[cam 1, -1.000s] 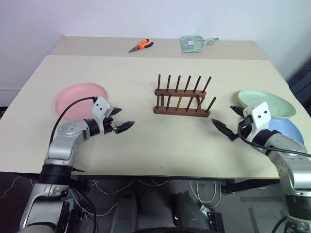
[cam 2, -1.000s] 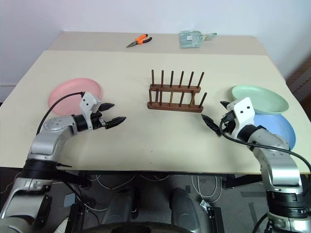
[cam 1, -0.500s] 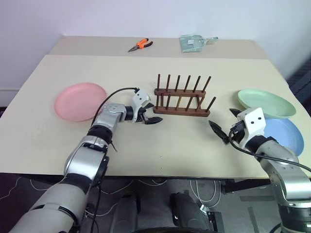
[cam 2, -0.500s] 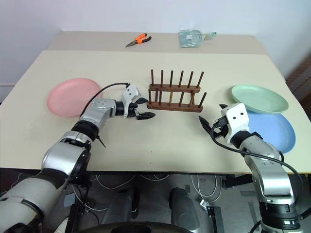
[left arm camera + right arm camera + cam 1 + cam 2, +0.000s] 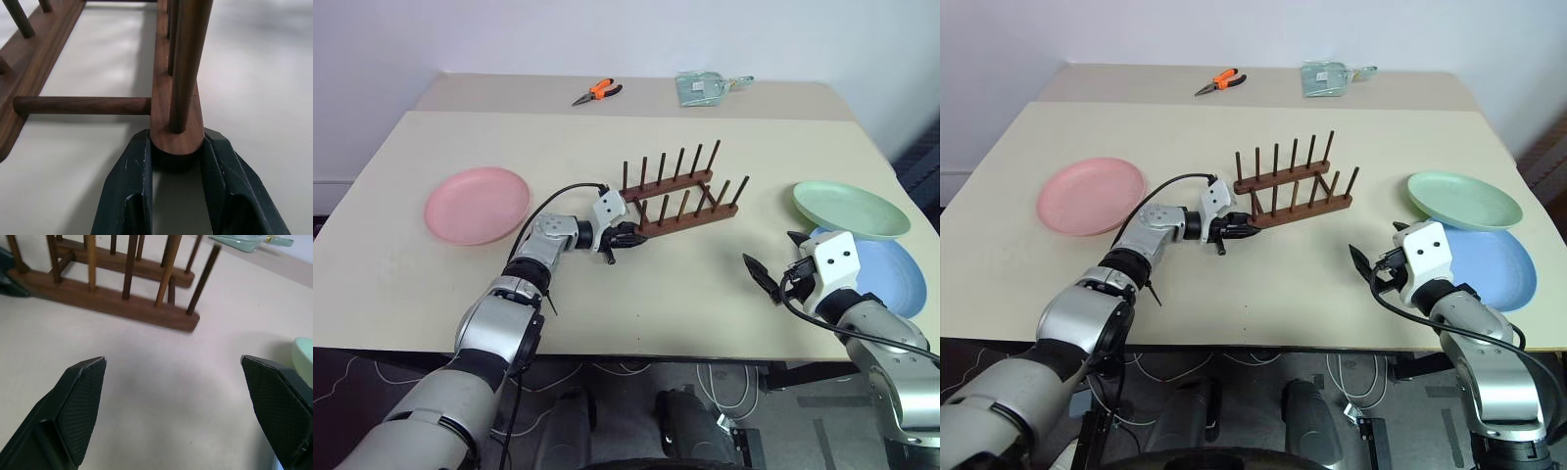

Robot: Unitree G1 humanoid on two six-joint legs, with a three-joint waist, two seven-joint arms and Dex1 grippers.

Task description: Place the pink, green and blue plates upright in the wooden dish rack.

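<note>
Left claw (image 5: pixel 176 161) clamps wooden dish rack (image 5: pixel 680 196) rail end; right claw (image 5: pixel 178 406) gapes over bare table (image 5: pixel 607 304).

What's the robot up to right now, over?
Left gripper clamped on rack end rail. Right gripper open, empty. Pink, blue plates flat on table, green plate tilted on blue plate's edge.

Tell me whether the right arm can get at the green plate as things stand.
Probably yes. The right gripper is open and holds nothing, and the green plate lies tilted just beyond it, on that side of the table, resting on the blue plate's edge with nothing between them.
</note>
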